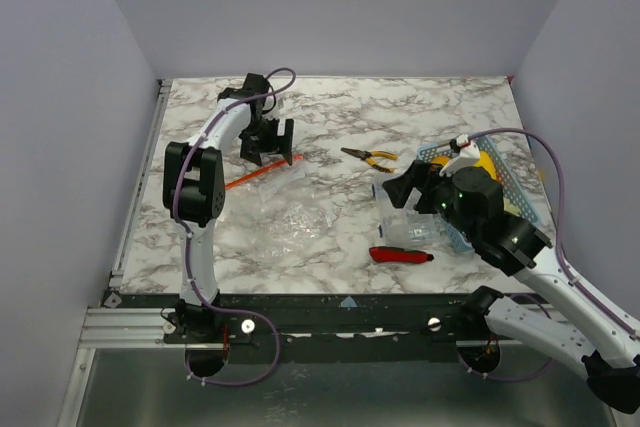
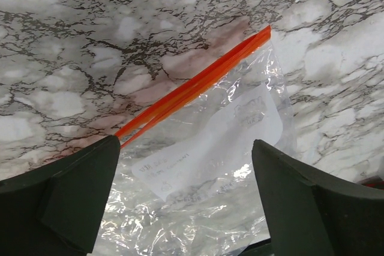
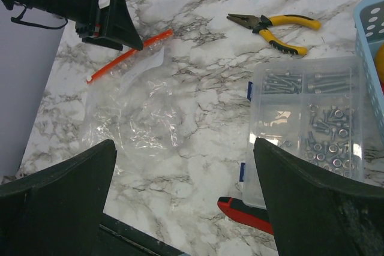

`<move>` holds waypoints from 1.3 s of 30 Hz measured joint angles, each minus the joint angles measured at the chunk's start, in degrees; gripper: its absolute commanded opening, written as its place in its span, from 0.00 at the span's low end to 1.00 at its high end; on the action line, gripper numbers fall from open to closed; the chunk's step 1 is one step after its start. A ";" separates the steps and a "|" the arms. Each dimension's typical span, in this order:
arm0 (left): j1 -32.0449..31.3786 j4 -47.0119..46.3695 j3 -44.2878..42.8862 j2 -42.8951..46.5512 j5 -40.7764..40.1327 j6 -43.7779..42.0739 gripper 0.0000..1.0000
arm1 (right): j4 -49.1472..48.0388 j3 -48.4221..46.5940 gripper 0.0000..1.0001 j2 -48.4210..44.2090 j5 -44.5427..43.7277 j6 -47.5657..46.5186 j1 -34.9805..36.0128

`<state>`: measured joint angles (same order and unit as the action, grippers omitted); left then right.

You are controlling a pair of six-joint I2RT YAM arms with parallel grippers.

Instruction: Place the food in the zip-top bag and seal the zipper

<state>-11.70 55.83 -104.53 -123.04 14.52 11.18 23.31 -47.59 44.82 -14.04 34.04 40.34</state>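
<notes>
1. The zip-top bag (image 1: 290, 212) was recorded as clear and crinkled, lying flat on the marble table (image 1: 330, 117) left of centre. A white label patch (image 2: 240, 130) was seen on it.
2. The zipper (image 2: 198, 85), a thin orange-red strip, was noted along the bag's far edge, running diagonally. Its two tracks were seen parted toward one end.
3. The left gripper (image 1: 270, 144) was found over the zipper at the bag's far side, fingers spread wide with nothing between them. Contact with the strip could not be determined.
4. The right gripper (image 3: 185, 143) was found well to the right of the bag, beside the compartment box (image 3: 306, 118), its fingers wide apart and empty.
5. A red-handled knife (image 1: 400, 255) was noted nearest the front edge, with the box of screws just behind it. Yellow-handled pliers (image 1: 372, 157) were noted farther back.
6. A yellow piece of food (image 1: 487, 162) was seen in the blue mesh basket (image 1: 520, 192), partly hidden by the right arm. The box stood between the basket and the bag.
</notes>
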 measured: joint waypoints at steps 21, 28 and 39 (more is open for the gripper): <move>-1.07 -23.21 38.62 24.76 9.40 19.10 0.97 | -9.88 1.18 0.85 23.43 10.60 3.98 9.68; -1.18 -40.68 61.13 40.35 13.90 32.63 0.98 | -15.67 1.62 0.75 33.05 9.33 7.08 19.06; -1.66 -45.48 75.58 67.49 16.61 41.55 0.99 | -25.05 5.81 0.57 43.78 4.42 13.92 20.79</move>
<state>-13.37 10.35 -28.95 -55.55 31.14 52.73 -1.74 -41.78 88.60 -9.63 47.97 61.12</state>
